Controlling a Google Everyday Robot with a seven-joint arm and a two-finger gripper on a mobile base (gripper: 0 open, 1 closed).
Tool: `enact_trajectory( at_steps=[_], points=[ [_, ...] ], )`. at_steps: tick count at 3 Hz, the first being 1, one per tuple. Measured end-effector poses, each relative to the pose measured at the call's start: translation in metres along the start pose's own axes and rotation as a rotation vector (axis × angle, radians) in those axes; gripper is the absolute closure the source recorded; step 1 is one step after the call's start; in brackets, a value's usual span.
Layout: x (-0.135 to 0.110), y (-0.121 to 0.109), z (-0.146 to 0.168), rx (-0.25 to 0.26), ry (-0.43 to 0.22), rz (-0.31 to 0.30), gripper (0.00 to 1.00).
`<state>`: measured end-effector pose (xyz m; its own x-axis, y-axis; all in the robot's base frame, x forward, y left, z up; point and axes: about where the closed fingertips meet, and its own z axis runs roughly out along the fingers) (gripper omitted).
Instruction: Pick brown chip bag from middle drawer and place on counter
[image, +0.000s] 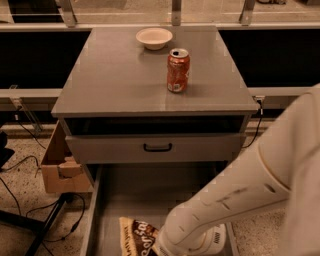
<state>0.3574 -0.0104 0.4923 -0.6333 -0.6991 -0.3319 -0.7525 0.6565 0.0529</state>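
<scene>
- One brown chip bag (136, 235) hangs from the gripper at the open middle drawer (145, 192).
- The gripper (159, 247) sits low at the bag's right end; it has hold of it.
- We judge a loose hold could let the crinkled bag slip on the lift.
- Rising, it might catch the drawer front (200, 147) above, or knock the soda can (178, 70) on the counter (110, 85).

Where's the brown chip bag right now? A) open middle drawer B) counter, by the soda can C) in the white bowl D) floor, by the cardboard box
A: the brown chip bag is held at the open middle drawer, with the gripper down at its right end; the counter holds just the soda can and bowl.
</scene>
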Motion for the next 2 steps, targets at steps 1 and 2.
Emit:
enact_trajectory(
  at_steps=[1,2],
  points=[
    [0.0178,-0.0166,-0.0154,0.039,0.019,0.050,1.00],
    [0.0178,-0.0166,-0.0154,0.039,0.019,0.050,1.00]
  ],
)
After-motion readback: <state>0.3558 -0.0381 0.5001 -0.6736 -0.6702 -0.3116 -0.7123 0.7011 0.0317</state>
